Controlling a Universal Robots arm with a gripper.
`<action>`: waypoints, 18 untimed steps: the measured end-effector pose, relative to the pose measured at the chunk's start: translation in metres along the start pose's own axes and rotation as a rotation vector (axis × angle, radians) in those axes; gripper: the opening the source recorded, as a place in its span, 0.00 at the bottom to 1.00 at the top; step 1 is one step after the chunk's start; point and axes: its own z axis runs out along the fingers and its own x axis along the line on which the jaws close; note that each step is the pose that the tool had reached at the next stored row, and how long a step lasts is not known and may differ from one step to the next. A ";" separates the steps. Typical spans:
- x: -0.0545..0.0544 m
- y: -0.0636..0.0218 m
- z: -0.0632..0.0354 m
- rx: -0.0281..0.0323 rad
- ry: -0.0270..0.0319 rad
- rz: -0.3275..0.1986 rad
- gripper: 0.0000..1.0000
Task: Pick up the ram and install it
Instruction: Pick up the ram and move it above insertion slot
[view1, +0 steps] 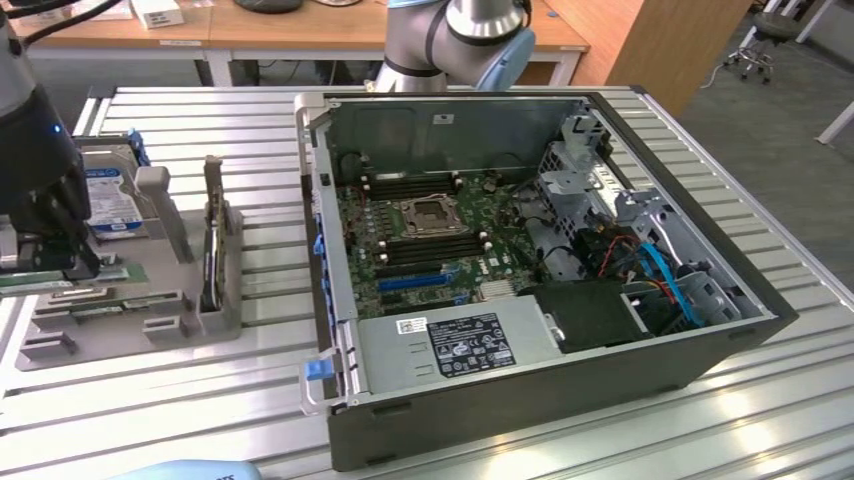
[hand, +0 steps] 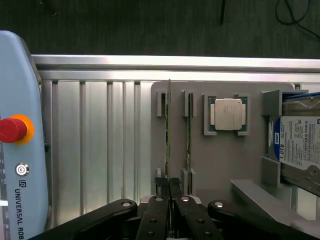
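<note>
The ram is a thin green stick seen edge-on, held above the outer slot of the grey holder tray. My gripper is shut around its middle, with the black fingers pressed together on the board. A second, similar stick stands in the neighbouring slot, untouched. In the exterior view the gripper hangs at the far left over the tray, and the ram shows as a pale green strip just below it.
An open computer case lies at the exterior view's right, its motherboard exposed with dark memory slots. On the tray sit a silver-topped processor and a blue-labelled hard drive. A teach pendant lies beside the tray.
</note>
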 end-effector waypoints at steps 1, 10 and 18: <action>0.000 0.0001 -0.0027 0.0000 0.0000 0.000 0.12; 0.000 0.0011 -0.0295 0.0001 -0.0001 0.000 0.12; -0.001 0.0020 -0.0552 0.0001 -0.0001 0.000 0.12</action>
